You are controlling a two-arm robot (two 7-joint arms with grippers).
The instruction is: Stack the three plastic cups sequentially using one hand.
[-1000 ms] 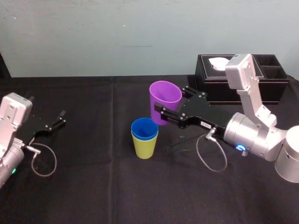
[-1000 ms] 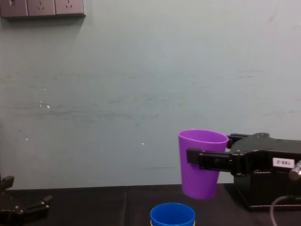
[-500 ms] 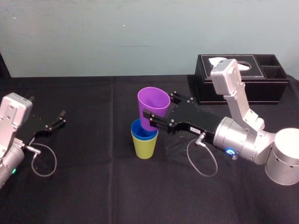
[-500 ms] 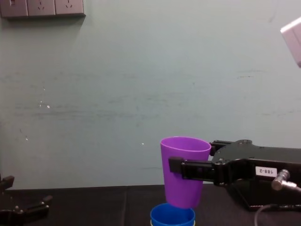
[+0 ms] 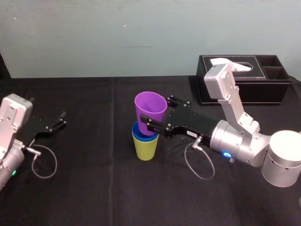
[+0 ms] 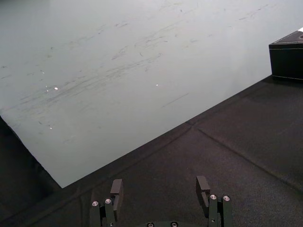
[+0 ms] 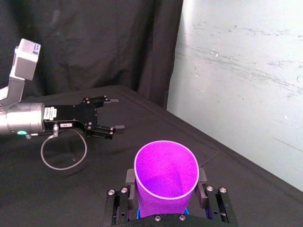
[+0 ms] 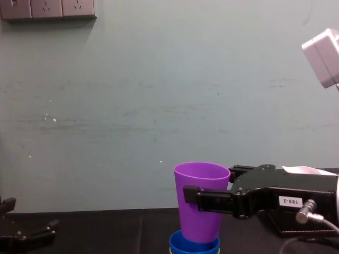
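My right gripper (image 5: 153, 117) is shut on the purple cup (image 5: 150, 110), one finger on each side of it. The purple cup stands upright with its base sunk into the mouth of the blue cup (image 5: 140, 133), which is nested in the yellow-green cup (image 5: 145, 147) on the black table. From the chest the purple cup (image 8: 200, 201) rises out of the blue cup's rim (image 8: 194, 247), held by the right gripper (image 8: 204, 198). In the right wrist view the purple cup (image 7: 165, 177) sits between the fingers (image 7: 129, 178). My left gripper (image 5: 60, 118) rests open at the table's left.
A black tissue box (image 5: 244, 84) stands at the back right behind my right arm. A black cloth covers the table (image 5: 94, 188). The left gripper (image 7: 111, 114) lies far off in the right wrist view, and also appears as the left gripper (image 6: 160, 189) over bare cloth.
My right gripper has carried the purple cup leftward and down, from beside the stacked blue and yellow-green cups to over them, and its base has entered the blue cup. The left arm has not moved.
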